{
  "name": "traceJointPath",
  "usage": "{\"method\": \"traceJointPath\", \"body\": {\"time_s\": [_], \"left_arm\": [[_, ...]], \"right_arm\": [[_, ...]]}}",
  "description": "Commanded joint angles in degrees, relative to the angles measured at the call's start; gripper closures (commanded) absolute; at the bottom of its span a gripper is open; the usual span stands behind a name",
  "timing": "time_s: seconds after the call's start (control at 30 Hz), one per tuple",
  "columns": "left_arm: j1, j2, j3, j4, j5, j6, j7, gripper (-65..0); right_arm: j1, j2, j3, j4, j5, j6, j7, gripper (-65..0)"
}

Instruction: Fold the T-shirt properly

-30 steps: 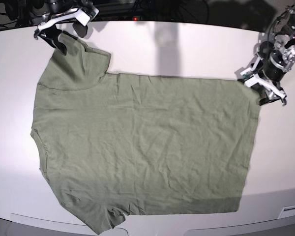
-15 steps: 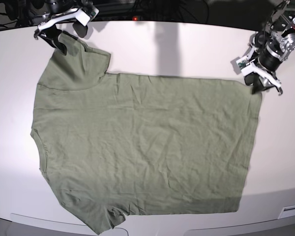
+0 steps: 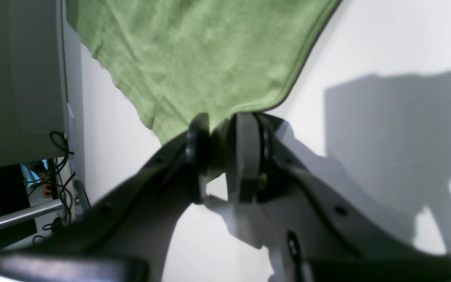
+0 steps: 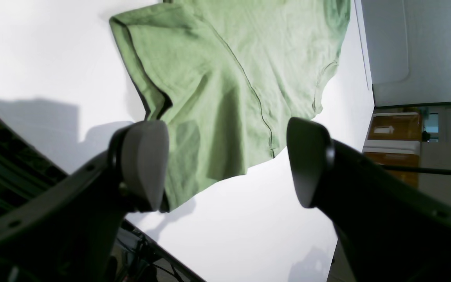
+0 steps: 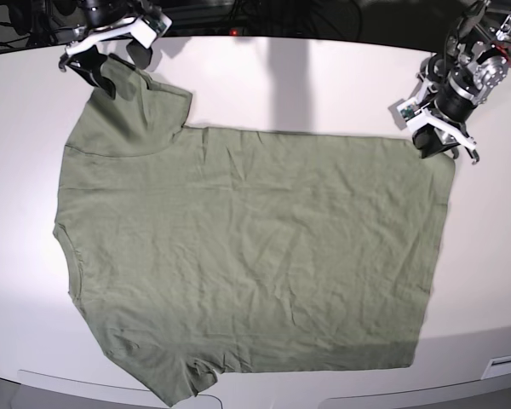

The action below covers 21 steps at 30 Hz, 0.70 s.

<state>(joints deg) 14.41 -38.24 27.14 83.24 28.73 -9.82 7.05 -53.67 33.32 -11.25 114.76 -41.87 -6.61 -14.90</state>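
Observation:
The green T-shirt [image 5: 238, 247] lies spread flat on the white table [image 5: 324, 77], collar side at the left and hem at the right. My left gripper [image 5: 443, 152] sits at the hem's far right corner. In the left wrist view the left gripper [image 3: 219, 156] has its jaws pinched on the T-shirt [image 3: 210, 51] corner, with cloth showing between the pads [image 3: 245, 156]. My right gripper [image 5: 119, 66] hovers at the far sleeve, open. In the right wrist view the right gripper [image 4: 225, 168] has its fingers wide apart over the T-shirt [image 4: 229, 66] sleeve, holding nothing.
Dark cables and equipment [image 5: 238, 13] line the table's far edge. A grey cabinet [image 3: 18, 78] and wiring stand beyond the table's edge beside the left gripper. The table's front edge [image 5: 366, 396] runs just below the shirt's near side.
My left gripper has moved left and away from the camera onto the hem corner, and its jaws have closed on the cloth. The right gripper and the shirt have stayed put.

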Motion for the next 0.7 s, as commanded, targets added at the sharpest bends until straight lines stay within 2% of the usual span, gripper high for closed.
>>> {"method": "traceJointPath", "body": {"time_s": [0.0, 0.07, 0.1, 0.2, 0.37, 0.43, 0.5, 0.57, 0.67], "left_arm": [[1.14, -0.20, 1.09, -1.11, -0.09, -5.73, 4.07, -15.0], [1.16, -0.20, 1.09, -1.11, 2.29, -5.55, 4.02, -14.5], [1.16, -0.20, 1.09, -1.11, 2.86, -5.55, 4.00, -12.3], [1.16, -0.17, 1.09, -1.11, 2.78, -5.55, 3.34, 0.0], [1.16, -0.17, 1.09, -1.09, 2.80, -5.55, 2.10, 0.0], [1.16, -0.17, 1.09, -1.09, 2.80, -5.55, 2.12, 0.0], [1.16, -0.17, 1.09, -1.09, 2.80, -5.55, 2.10, 0.0], [1.16, -0.17, 1.09, -1.09, 2.80, -5.55, 2.10, 0.0], [1.16, -0.13, 1.09, -1.09, 2.80, -5.55, 2.08, 0.0]], "right_arm": [[-0.61, 0.48, 0.22, 0.85, -0.59, -1.11, 0.70, -46.7], [-0.61, 0.48, 0.22, 0.85, -0.55, -1.11, 0.68, -46.7], [-0.61, 0.48, 0.22, 0.85, -0.57, -1.11, 0.70, -46.7], [-0.61, 0.48, 0.22, 0.85, -0.61, -1.11, 0.72, -46.7], [-0.61, 0.48, 0.22, 0.85, -0.55, -1.07, 0.35, -46.7], [-0.59, 0.48, 0.22, 0.85, 1.42, -0.83, -1.92, -46.5], [-0.31, 0.48, 0.22, 0.85, 3.93, 1.68, -5.86, -41.3], [-0.13, 0.48, 0.22, 0.83, 5.03, 4.39, -7.43, -34.7], [0.20, 0.48, 0.22, 0.81, 5.03, 5.20, -6.60, -34.5]]}}
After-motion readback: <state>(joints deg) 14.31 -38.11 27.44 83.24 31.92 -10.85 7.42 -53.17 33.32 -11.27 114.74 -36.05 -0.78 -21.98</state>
